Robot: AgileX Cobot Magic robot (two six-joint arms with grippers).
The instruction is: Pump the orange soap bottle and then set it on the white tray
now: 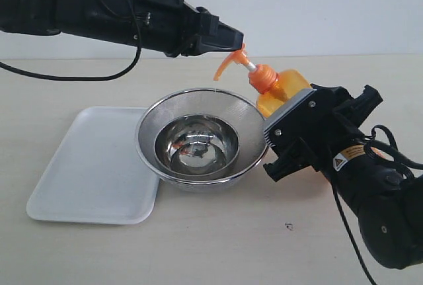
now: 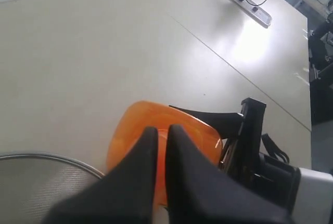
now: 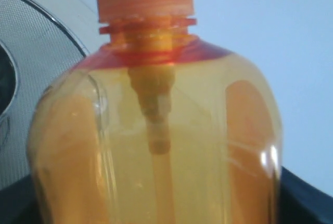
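The orange soap bottle [image 1: 285, 86] leans tilted over the far right rim of the steel bowl, its pump spout [image 1: 229, 62] pointing out over the bowl. My right gripper [image 1: 285, 138] is shut on the bottle's body, which fills the right wrist view [image 3: 156, 146]. My left gripper [image 1: 232, 36] is shut, with its tips resting on top of the pump head. In the left wrist view its fingers [image 2: 162, 129] sit close together over the orange bottle [image 2: 127, 135]. The white tray [image 1: 92, 166] lies flat to the left of the bowl with nothing on it.
A round steel bowl [image 1: 198, 136] with a mesh-patterned wall stands mid-table, overlapping the tray's right edge. A white power strip [image 2: 250, 7] lies far off on the table. The right arm's black body [image 1: 377, 192] fills the lower right.
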